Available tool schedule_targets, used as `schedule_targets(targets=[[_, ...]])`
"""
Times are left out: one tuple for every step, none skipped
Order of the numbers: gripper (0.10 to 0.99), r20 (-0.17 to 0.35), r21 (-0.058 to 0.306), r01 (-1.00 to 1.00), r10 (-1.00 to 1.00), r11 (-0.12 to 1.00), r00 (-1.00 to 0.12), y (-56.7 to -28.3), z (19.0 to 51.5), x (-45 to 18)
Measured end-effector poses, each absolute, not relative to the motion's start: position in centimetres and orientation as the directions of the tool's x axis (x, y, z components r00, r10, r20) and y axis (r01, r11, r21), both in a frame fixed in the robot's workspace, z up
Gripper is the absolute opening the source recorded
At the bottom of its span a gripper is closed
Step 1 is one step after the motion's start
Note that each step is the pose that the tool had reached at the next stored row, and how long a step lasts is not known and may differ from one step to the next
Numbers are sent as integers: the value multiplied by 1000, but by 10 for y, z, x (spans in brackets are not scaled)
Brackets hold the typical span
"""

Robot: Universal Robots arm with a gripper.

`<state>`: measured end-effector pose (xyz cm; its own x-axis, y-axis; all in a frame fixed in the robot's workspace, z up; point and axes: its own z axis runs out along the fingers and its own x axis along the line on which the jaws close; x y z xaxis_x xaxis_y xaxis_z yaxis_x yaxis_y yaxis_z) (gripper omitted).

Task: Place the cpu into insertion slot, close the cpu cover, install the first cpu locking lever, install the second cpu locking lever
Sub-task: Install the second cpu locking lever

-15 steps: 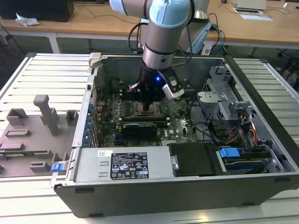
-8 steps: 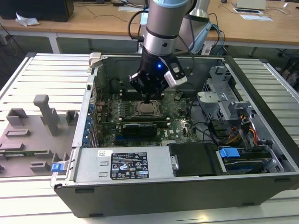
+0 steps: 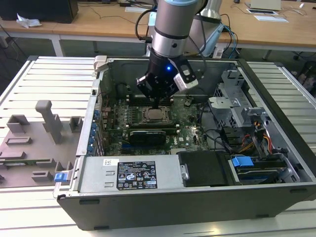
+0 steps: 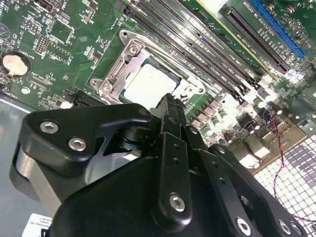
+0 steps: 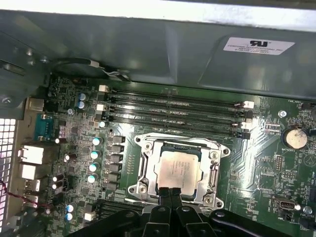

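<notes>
We judge the first step done and the work now at the socket's closing hardware. The cpu [image 5: 177, 170], a small flat square chip with a pale silver-grey metal top, lies inside the insertion slot [image 5: 178, 167], the square dark socket with a metal rim on the green motherboard [image 5: 276, 173]. The cpu cover [image 5: 148, 170], a thin silver-grey metal frame plate with a large square window, appears to lie down around the chip in both wrist views; whether either locking lever is latched we cannot tell.

The black two-fingered gripper [image 5: 171, 191] hangs right over the socket's near edge, its fingers pressed together with nothing between them, tips just above or touching the frame's rim; contact is not clear. In the exterior view the gripper [image 3: 157, 101] stands upright over the chip [image 3: 154, 115].

In our judgement the step in hand calls for a small, precise push with the closed tips against thin metal, without sliding onto the chip top.

The board sits deep inside an open grey metal computer case [image 3: 148, 205], on a ribbed aluminium table [image 3: 54, 79]. Long black memory-slot strips [image 5: 173, 111] run just beside the socket, and light wooden desks [image 3: 98, 22] stand behind.
</notes>
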<state>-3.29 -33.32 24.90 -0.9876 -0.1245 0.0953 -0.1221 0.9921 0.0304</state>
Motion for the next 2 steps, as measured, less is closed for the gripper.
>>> schedule_targets(targets=[[106,95,30,-122,-124,992,-988,-333,249,-33],[106,95,30,-122,-124,992,-988,-333,249,-33]])
